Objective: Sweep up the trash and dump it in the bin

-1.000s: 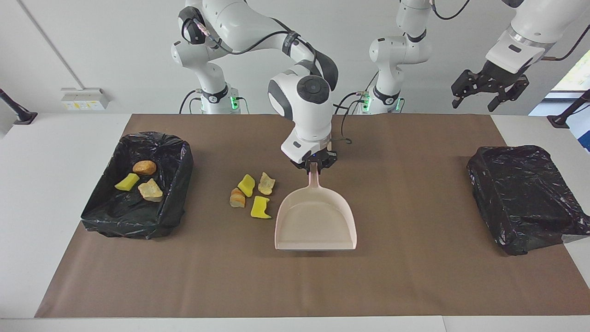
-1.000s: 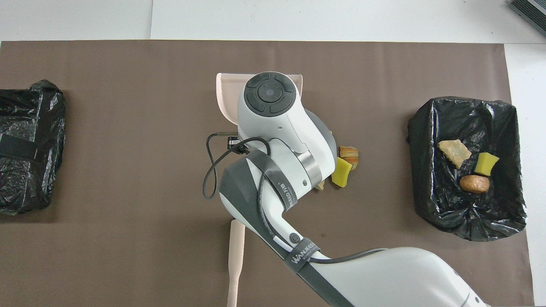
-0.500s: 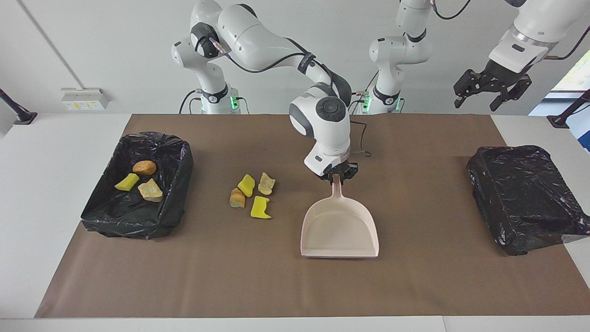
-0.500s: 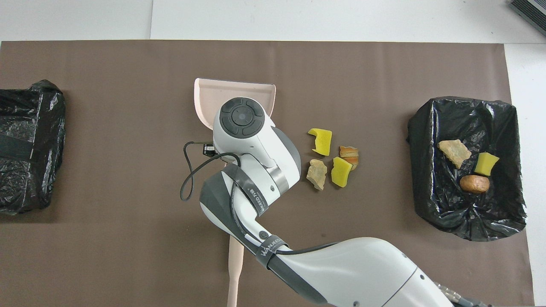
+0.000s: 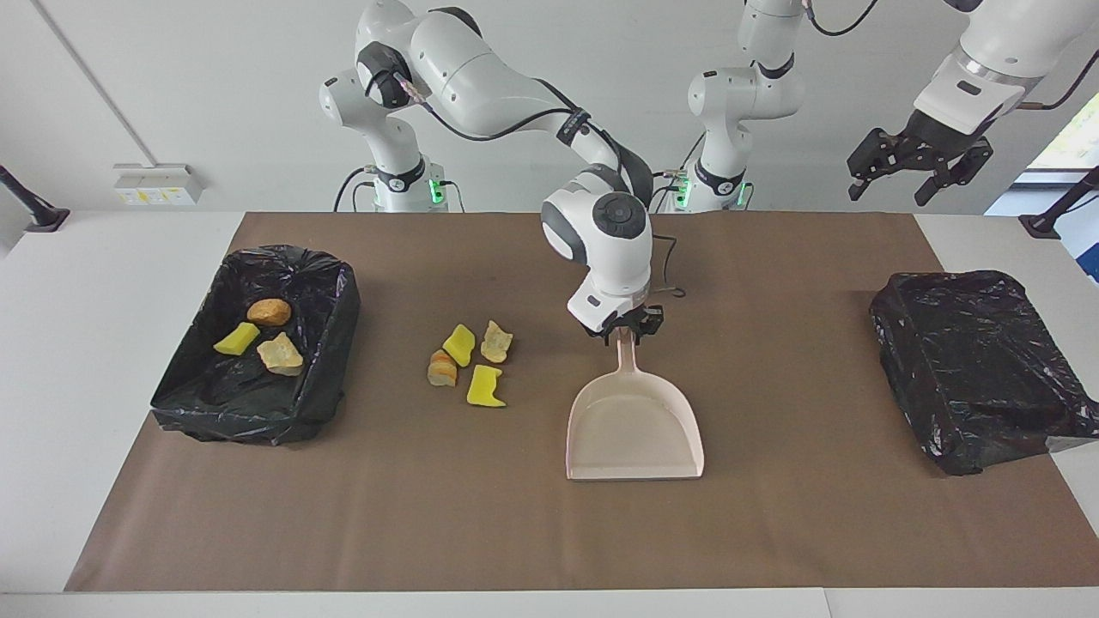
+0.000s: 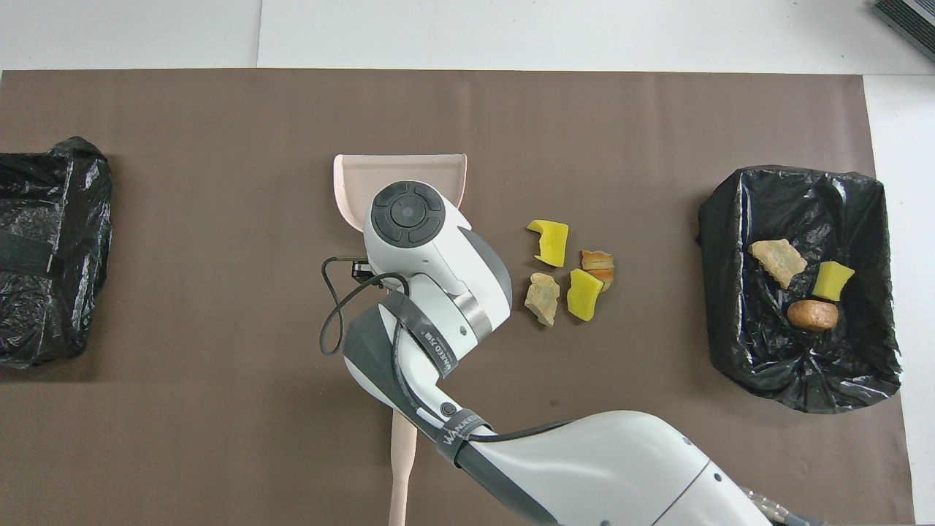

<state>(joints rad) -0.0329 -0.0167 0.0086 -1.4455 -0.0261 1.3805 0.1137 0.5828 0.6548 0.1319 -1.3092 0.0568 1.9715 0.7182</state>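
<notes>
Trash (image 5: 468, 364): yellow and tan scraps

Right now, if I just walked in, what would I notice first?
Probably the right gripper at the handle of the pale pink dustpan in the middle of the brown mat. Beside the dustpan, toward the right arm's end, four scraps lie together. Three more scraps already sit in the black-lined bin at that end.

Right arm over the pale pink dustpan (image 6: 350, 172)
Four trash scraps (image 6: 568, 267) lie beside it on the brown mat (image 6: 219, 219); three more sit in the black-lined bin (image 6: 862, 365).
</notes>
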